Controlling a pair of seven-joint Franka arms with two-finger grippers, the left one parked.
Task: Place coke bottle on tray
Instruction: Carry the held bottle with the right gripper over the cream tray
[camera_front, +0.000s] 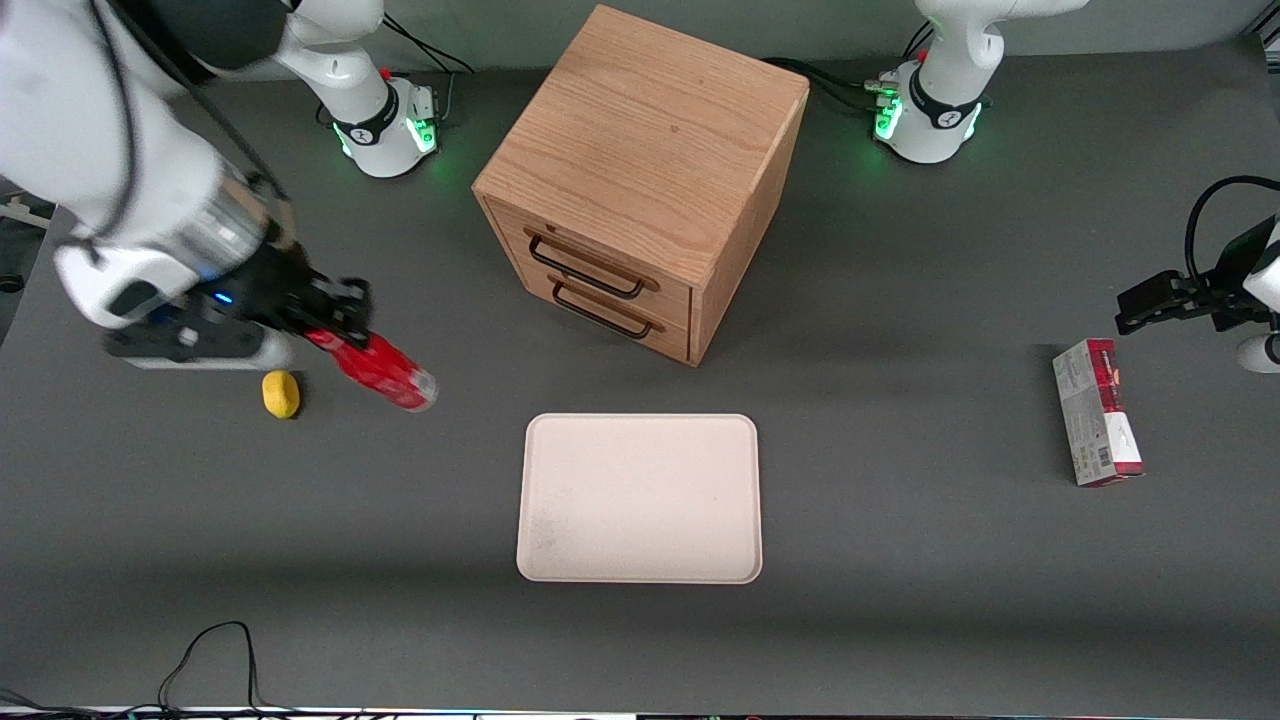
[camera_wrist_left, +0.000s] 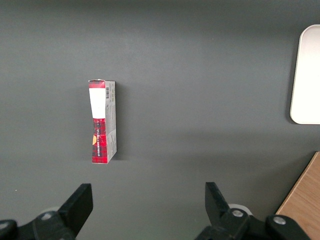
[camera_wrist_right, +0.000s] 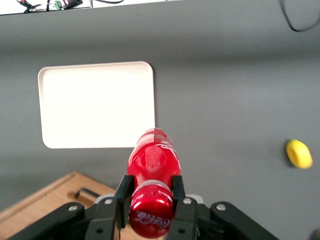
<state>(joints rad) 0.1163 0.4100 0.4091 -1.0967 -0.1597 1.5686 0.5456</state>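
1. Red plastic shows only in part in the front view: the coke bottle (camera_front: 380, 371) has its cap end hidden inside the gripper (camera_front: 335, 322), and only its body and base stick out, slanting down toward the tray (camera_front: 640, 497). The working arm is cut off by the picture's edge. It reaches in high from the working arm's end of the table, its wrist tilted, holding the bottle in the air above the grey table (camera_front: 900, 600).
2. In the same view a yellow lemon (camera_front: 281, 394) lies on the table just beside the bottle's shadowed side, a little nearer the camera than the gripper. The wooden drawer cabinet (camera_front: 645, 180) stands farther from the camera than the tray, with two dark handles on its front. A red-and-grey carton (camera_front: 1097, 411) lies flat toward the parked arm's end of the table, well apart from the tray.
3. In the left wrist view the carton (camera_wrist_left: 102, 121) lies whole on the table, while only a rounded edge of the tray (camera_wrist_left: 306, 75) and a corner of the cabinet (camera_wrist_left: 305, 200) show.
4. In the right wrist view the fingers (camera_wrist_right: 123, 196) are closed snugly on the bottle's (camera_wrist_right: 153, 162) neck just under the red cap, one on each side. The tray (camera_wrist_right: 95, 105) lies bare past the bottle's base, the lemon (camera_wrist_right: 299, 153) lies off to the side, and a corner of the cabinet (camera_wrist_right: 50, 205) with one handle is partly hidden by the gripper (camera_wrist_right: 150, 200).
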